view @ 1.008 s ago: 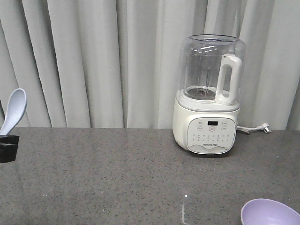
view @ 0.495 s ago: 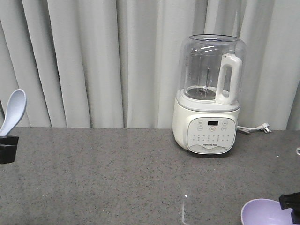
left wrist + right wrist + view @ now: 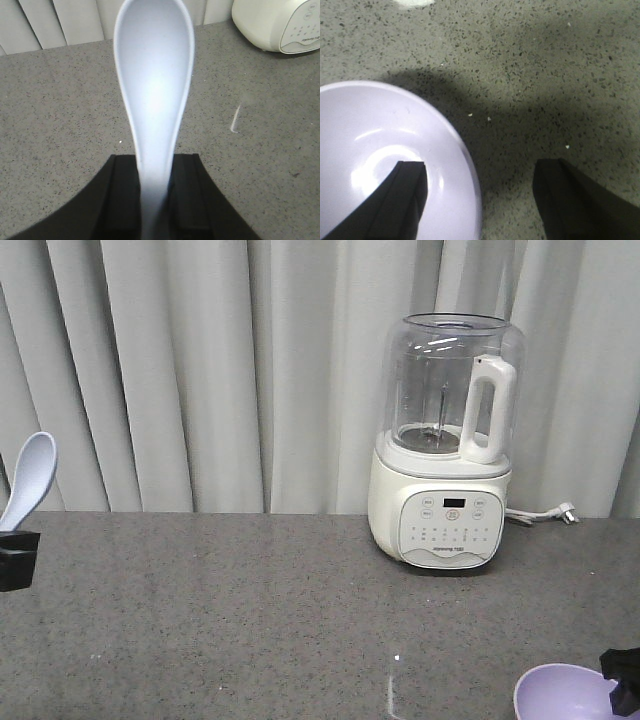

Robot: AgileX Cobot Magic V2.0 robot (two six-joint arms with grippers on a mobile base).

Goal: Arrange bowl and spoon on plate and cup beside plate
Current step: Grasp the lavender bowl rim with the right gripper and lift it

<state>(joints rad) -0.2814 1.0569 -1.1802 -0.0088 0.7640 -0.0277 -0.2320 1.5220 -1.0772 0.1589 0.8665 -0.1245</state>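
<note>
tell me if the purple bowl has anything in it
Empty. The right wrist view shows the bowl with a bare, glossy inside and nothing lying in it; the open right gripper only straddles its rim.

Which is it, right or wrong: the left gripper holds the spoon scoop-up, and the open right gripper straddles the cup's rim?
Wrong in one respect. The right wrist view shows the open right gripper straddling the rim of the bowl, not a cup: one finger is inside it, one outside. The left gripper does hold the spoon scoop-up.
</note>
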